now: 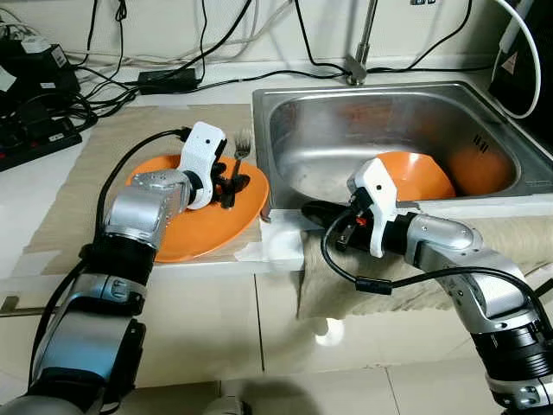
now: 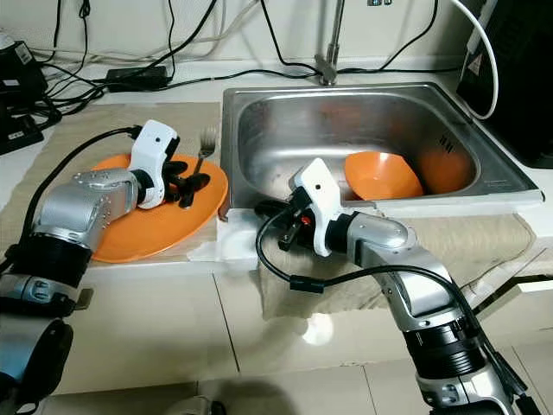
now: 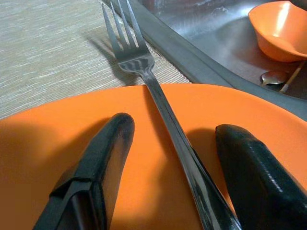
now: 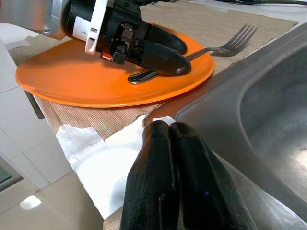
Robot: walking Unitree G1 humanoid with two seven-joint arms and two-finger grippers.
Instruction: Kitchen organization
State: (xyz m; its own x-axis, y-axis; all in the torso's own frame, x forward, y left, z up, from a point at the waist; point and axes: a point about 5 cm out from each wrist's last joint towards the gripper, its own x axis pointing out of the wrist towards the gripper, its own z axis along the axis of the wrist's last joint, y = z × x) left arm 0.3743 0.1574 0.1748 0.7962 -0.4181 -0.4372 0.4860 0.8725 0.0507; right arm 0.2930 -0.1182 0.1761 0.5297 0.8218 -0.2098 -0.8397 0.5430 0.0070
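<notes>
A silver fork [image 3: 158,96] lies on the orange plate [image 1: 199,233] left of the sink, its tines [image 1: 244,138] reaching past the plate's far rim onto the woven mat. My left gripper [image 1: 232,186] rests low over the plate, open, one finger on each side of the fork's handle and clear of it. My right gripper [image 4: 168,127] is shut on nothing and hovers at the sink's front left corner, over a white paper towel [image 4: 110,153]. An orange bowl [image 2: 380,177] sits inside the steel sink [image 1: 389,112], with a spoon [image 3: 273,76] beside it.
A faucet [image 1: 361,52] rises behind the sink. Black cables and a power strip [image 1: 34,138] crowd the back left counter. A beige cloth [image 2: 484,233] drapes over the counter's front edge under my right arm. A dark appliance [image 2: 518,78] stands at the far right.
</notes>
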